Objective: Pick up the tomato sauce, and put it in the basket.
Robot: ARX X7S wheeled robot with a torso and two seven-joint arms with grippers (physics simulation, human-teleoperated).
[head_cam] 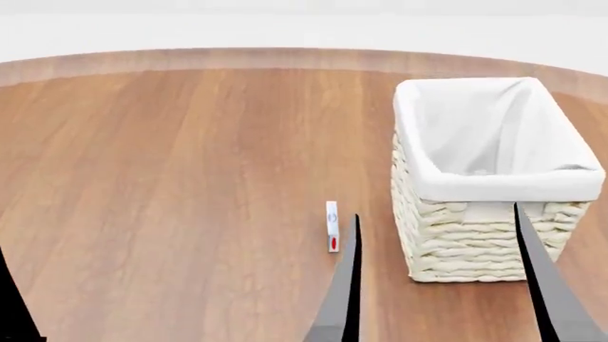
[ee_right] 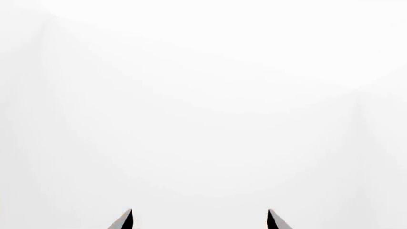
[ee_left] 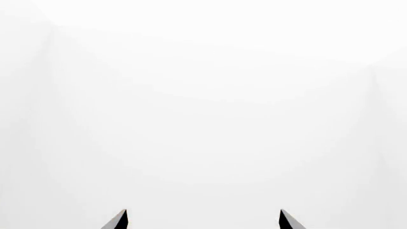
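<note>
The basket [head_cam: 475, 235], cream wicker with a white cloth lining, stands on the right of the wooden table [head_cam: 190, 178]. Its visible inside shows only white cloth. The tomato sauce shows in the head view. My right gripper [head_cam: 442, 285] is open, its two dark fingers raised in front of the basket at the bottom of the head view, nothing between them. In the right wrist view [ee_right: 200, 219] it faces only blank white. My left gripper [ee_left: 203, 219] is open and empty, also facing blank white. One of its fingers [head_cam: 11, 303] shows at the head view's bottom left edge.
The tomato sauce, a small thin white object with a red spot [head_cam: 332, 226], stands on the table just left of the basket. The table's curved far edge [head_cam: 285, 57] meets a white floor or wall beyond.
</note>
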